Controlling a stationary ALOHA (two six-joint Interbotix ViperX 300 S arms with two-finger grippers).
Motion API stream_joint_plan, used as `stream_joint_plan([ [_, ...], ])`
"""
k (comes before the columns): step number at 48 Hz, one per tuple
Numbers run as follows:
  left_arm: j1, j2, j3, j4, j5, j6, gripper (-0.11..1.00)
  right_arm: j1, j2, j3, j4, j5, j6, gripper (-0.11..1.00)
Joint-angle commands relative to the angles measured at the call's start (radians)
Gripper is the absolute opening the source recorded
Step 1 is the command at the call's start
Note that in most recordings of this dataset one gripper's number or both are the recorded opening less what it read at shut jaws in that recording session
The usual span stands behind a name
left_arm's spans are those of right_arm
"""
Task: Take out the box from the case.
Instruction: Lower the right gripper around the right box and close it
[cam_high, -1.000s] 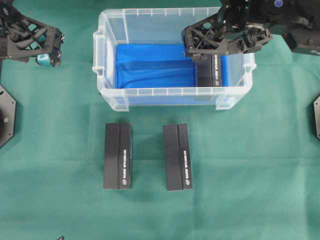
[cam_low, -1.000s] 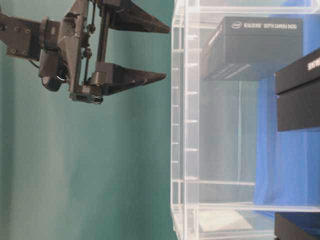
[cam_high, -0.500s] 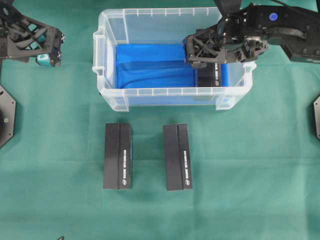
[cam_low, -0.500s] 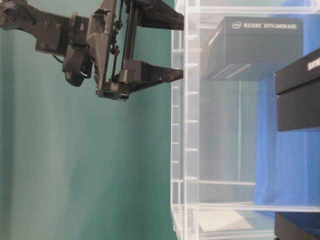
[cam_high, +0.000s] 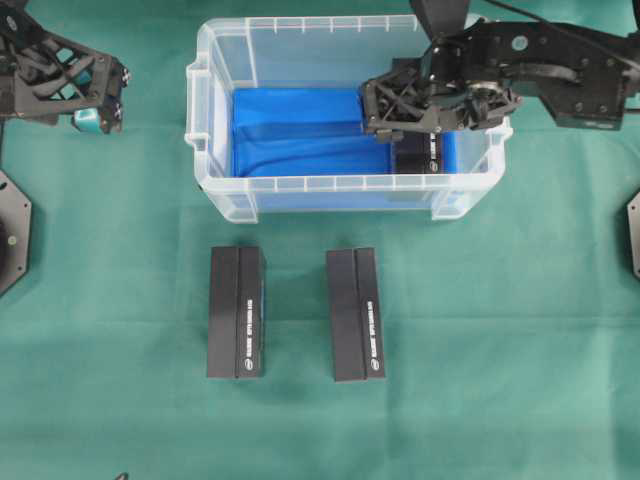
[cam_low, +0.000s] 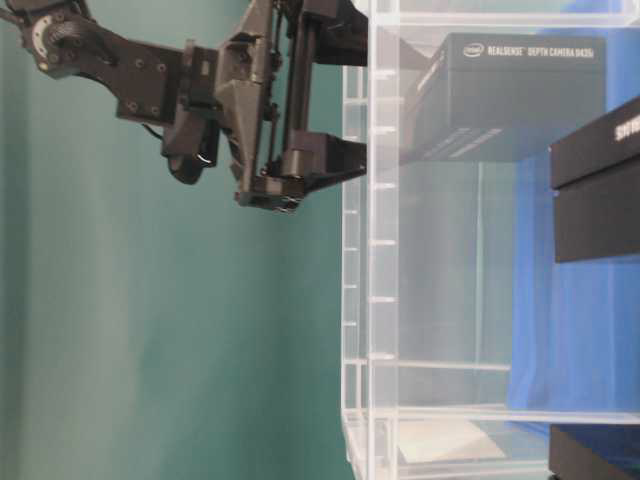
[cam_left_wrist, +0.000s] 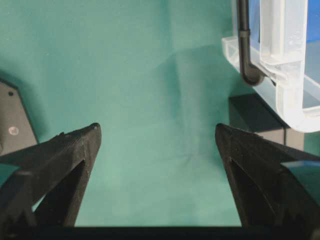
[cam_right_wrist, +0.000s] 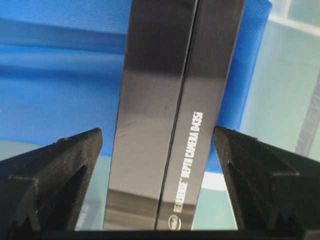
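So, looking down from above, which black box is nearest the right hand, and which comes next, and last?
1. The box in the case: right under the right hand, at the case's right end.
2. The right-hand box on the cloth: in front of the case, near the middle.
3. The left-hand box on the cloth: farthest, further left.

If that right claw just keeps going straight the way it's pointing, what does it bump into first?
Most likely the black box in the case. The right gripper is open, and the box lies straight ahead between its fingers, so it would slide between them, though how near it is remains unclear.
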Motion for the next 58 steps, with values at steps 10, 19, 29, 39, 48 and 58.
stream_joint_plan([
  [10,-0.009,-0.006,-0.023,0.000,-0.005,0.000,0.97,-0.009,0.025,0.000,-0.002,-0.025,-0.002,0.90],
  [19,-0.011,-0.006,-0.023,-0.002,-0.003,0.000,0.97,-0.015,0.043,0.008,-0.002,-0.043,0.000,0.90],
  [29,-0.021,-0.006,-0.023,-0.002,-0.003,-0.006,0.97,-0.018,0.048,0.012,-0.002,-0.043,0.002,0.90],
  [39,-0.029,-0.006,-0.023,0.000,-0.003,-0.012,0.97,-0.018,0.048,0.011,0.000,-0.043,0.009,0.90],
  [48,-0.035,-0.006,-0.023,0.000,-0.003,-0.015,0.97,-0.018,0.048,0.011,0.000,-0.040,0.041,0.84],
  [58,-0.035,-0.006,-0.023,-0.002,-0.003,-0.014,0.97,-0.008,0.048,0.011,0.000,-0.040,0.046,0.64],
])
